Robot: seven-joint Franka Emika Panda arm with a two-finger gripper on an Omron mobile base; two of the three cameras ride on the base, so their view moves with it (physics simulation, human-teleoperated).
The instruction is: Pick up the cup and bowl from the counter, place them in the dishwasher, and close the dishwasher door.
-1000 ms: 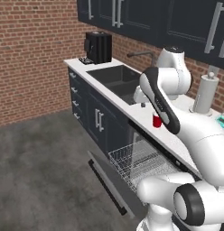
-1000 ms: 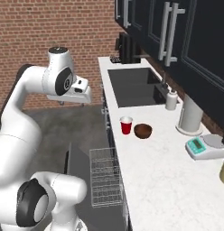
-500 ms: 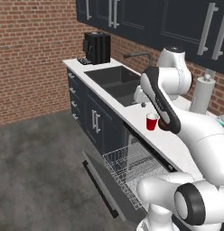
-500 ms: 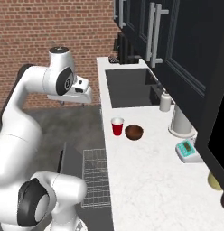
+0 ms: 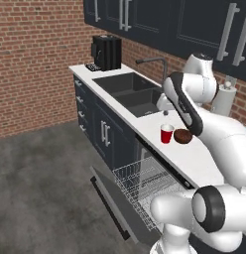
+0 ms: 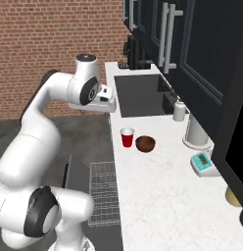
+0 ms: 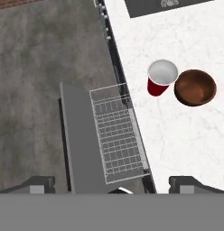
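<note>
Both base cameras have shifted with the driving base since a second ago, so the whole kitchen now sits differently in frame; the cup and bowl have not changed places on the counter, and the arm's pose looks the same.

Seen from the hand camera, nearest is the gripper (image 7: 112, 184), its two dark fingertips spread wide at the bottom edge with nothing between them. Below it lies the dishwasher door (image 7: 80, 140), tilted partly open, with the grey wire rack (image 7: 118, 135) pulled out over it. Further on, toward one o'clock, the red cup (image 7: 161, 77) stands upright on the white counter (image 7: 186, 140) near its front edge. The brown bowl (image 7: 195, 87) sits just beside it, at the cup's three o'clock, very close, possibly touching. Farthest, at twelve o'clock, is the sink (image 7: 165, 4).

The step in hand looks like the approach to the cup. To do it well, the hand should come down centred over the cup, fingers lined up so that neither one drops on the bowl side, and close on the tapered wall below the rim without nudging the bowl.
</note>
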